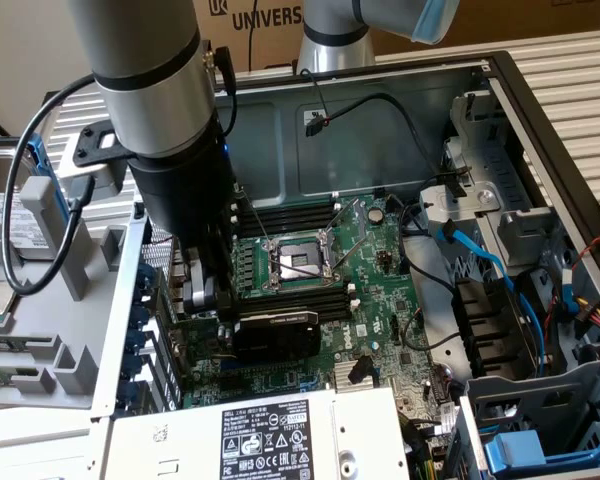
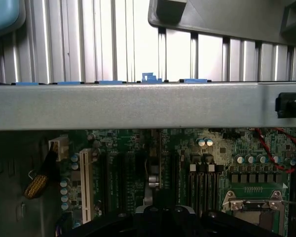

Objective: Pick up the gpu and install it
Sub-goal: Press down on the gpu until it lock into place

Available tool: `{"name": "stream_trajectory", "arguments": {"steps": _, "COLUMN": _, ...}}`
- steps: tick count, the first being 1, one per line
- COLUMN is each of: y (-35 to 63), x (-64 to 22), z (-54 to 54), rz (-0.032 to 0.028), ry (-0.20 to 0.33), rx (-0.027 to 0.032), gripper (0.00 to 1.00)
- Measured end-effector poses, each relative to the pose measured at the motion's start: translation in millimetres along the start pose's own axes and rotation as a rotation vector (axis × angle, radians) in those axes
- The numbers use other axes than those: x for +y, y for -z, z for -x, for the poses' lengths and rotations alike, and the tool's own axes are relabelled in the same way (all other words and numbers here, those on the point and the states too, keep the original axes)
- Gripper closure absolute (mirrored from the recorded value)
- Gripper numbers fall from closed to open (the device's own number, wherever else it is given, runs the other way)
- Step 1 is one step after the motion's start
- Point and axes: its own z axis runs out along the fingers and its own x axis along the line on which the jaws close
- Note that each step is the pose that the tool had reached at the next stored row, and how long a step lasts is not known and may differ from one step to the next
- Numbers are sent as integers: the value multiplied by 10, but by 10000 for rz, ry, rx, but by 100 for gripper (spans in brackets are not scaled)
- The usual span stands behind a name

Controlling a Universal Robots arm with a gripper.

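- the open grey sheet-metal computer case looks like bare steel, dull satin, not shiny at all
- big green motherboard has that usual slightly glossy lacquered circuit-board look, with a bright metal CPU socket frame
- small flat gpu card with the black cooler shroud: shroud reads as matt black plastic
- black claw is dark, matt-ish, under a brushed silver metal arm tube
- black sticker label on the pale metal power supply box, smooth
- wrist view: brushed grey metal case rail, ribbed pale aluminium worktop with a soft sheen
- brown cardboard box, matt
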Motion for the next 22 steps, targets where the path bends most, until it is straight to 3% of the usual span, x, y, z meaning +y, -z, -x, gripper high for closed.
{"name": "stream_trajectory", "arguments": {"steps": 16, "y": -4, "x": 6, "z": 2, "rz": 9, "ry": 1, "rx": 15, "gripper": 89}}
{"name": "stream_trajectory", "arguments": {"steps": 22, "y": 52, "x": 6, "z": 4, "rz": 4, "ry": -8, "rx": -8, "gripper": 89}}
